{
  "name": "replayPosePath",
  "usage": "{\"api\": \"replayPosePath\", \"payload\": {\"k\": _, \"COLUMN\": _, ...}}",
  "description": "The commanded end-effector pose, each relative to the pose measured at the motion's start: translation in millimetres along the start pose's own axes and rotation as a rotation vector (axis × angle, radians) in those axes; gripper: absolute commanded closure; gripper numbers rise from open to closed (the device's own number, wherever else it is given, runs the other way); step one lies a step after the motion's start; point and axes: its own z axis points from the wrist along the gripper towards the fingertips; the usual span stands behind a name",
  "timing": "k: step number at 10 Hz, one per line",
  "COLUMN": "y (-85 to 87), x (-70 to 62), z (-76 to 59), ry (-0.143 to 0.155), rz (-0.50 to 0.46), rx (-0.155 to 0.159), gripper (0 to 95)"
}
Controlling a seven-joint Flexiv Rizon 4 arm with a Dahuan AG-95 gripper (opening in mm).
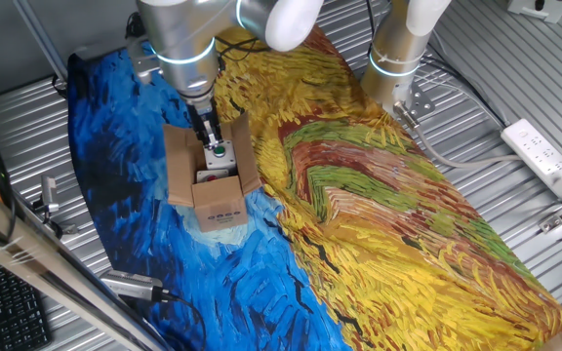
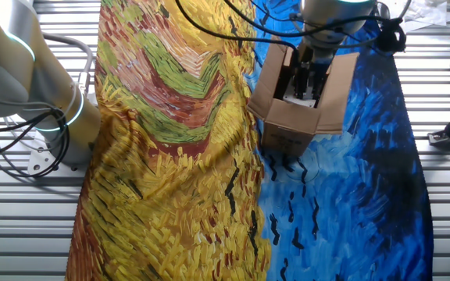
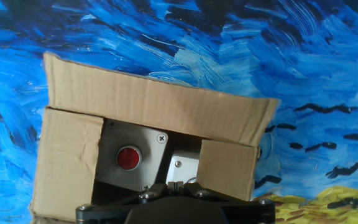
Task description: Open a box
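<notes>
Covering the table [image 1: 515, 78], whose top is ribbed grey metal, we record a painted cloth [image 1: 379, 195]: swirling blue on one long side, yellow, green and rust strokes on the other, with small black bird marks near the colour boundary.

Item, the box [image 1: 215, 190]: brown cardboard, standing on the blue part of the cloth close to where blue meets yellow, well in from the table's edges. Its long flaps stand raised and spread to either side; a short flap is folded partly inward in the hand view. Black printed marks show on the end face in one fixed view. Inside we see a grey device [image 3: 135, 155] with a red round button [image 3: 129, 158] and screw heads.

Item, the gripper [image 1: 210, 136]: hanging straight down over the open top, fingers between the raised flaps. We see the fingers close together; only the black base shows at the bottom of the hand view.

Surroundings: a second arm's base [image 1: 395, 58] stands at the yellow side, cables beside it. A white power strip [image 1: 546, 156] lies near the table's edge. A black keyboard [image 1: 3, 312] sits at one corner
</notes>
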Motion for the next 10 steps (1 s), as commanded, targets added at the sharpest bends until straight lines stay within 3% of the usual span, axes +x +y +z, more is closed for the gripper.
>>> {"api": "replayPosePath", "payload": {"k": 1, "y": -0.2, "x": 1.0, "z": -0.5, "ry": 0.003, "rz": -0.009, "rx": -0.004, "gripper": 95.0}}
{"api": "replayPosePath", "payload": {"k": 9, "y": -0.2, "x": 1.0, "z": -0.5, "ry": -0.017, "rz": 0.128, "rx": 0.018, "gripper": 95.0}}
{"api": "replayPosePath", "payload": {"k": 10, "y": 3.2, "x": 2.5, "z": 2.7, "ry": -0.039, "rz": 0.158, "rx": 0.018, "gripper": 95.0}}
